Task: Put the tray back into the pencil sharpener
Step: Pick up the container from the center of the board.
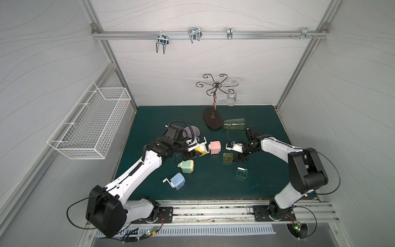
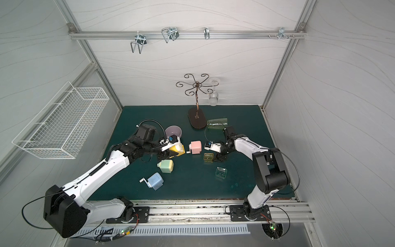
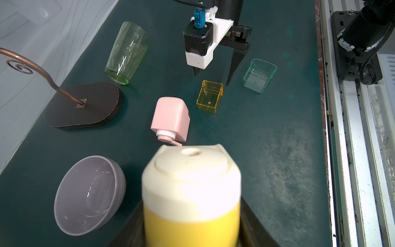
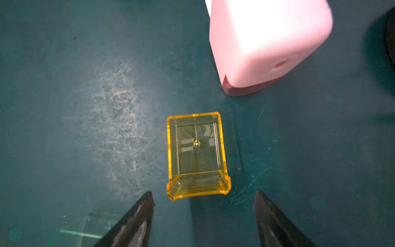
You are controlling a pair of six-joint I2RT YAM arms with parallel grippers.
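Observation:
My left gripper [image 3: 192, 226] is shut on a yellow pencil sharpener [image 1: 202, 150] with a cream top, which it holds just above the mat; its fingers press both sides of the body [image 3: 192, 192]. A clear yellow tray [image 4: 196, 156] lies open side up on the green mat, right of the pink sharpener in both top views [image 1: 228, 158] [image 2: 208, 157]. My right gripper [image 4: 204, 196] hangs open just short of the tray's lipped end, a fingertip to either side and nothing between them. The left wrist view shows the tray [image 3: 210, 96] with the right gripper [image 3: 212, 78] above it.
A pink sharpener [image 1: 214, 147] stands between my two grippers. Green [image 1: 187, 166] and blue [image 1: 176, 181] sharpeners lie nearer the front. A clear green tray [image 1: 242, 172], a tipped tumbler [image 1: 234, 124], a purple bowl [image 2: 173, 131] and a metal stand [image 1: 212, 119] are around.

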